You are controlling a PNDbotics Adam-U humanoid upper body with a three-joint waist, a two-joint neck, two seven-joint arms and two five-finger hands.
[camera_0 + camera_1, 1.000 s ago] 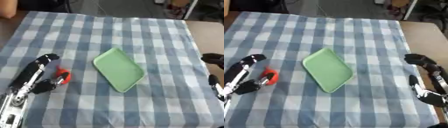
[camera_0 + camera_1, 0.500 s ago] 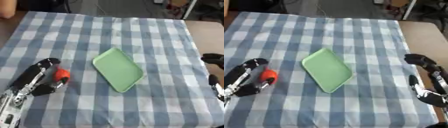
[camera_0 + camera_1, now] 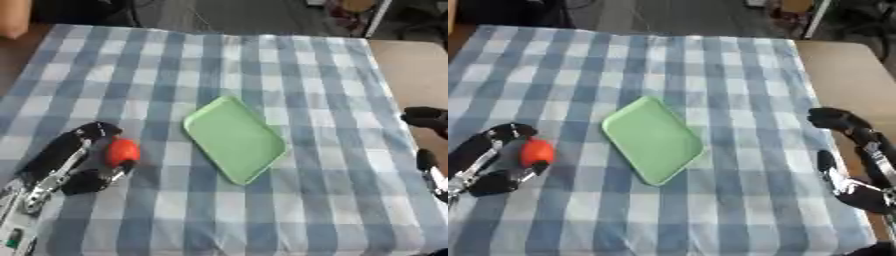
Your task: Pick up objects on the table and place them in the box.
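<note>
Fingers (image 3: 92,132) of the left hand (image 3: 66,162) curl round a small red-orange object (image 3: 122,151), thumb below it and finger arching over the top, so it sits pinched in the crook of that hand at the left side of the checked tablecloth (image 3: 262,60). Object looks roundish, no clear long axis. Green tray (image 3: 234,139) lies just right of the object, apart from it, long axis running diagonally from upper left to lower right; it's the only box-like receiver in view. So the carry direction is rightward, short hop, left hand clearly the nearer one. Right hand (image 3: 855,160) idles at the table's right edge, well apart from both, fingers relaxed and holding nothing. Can't tell if the object is off the cloth yet.
</note>
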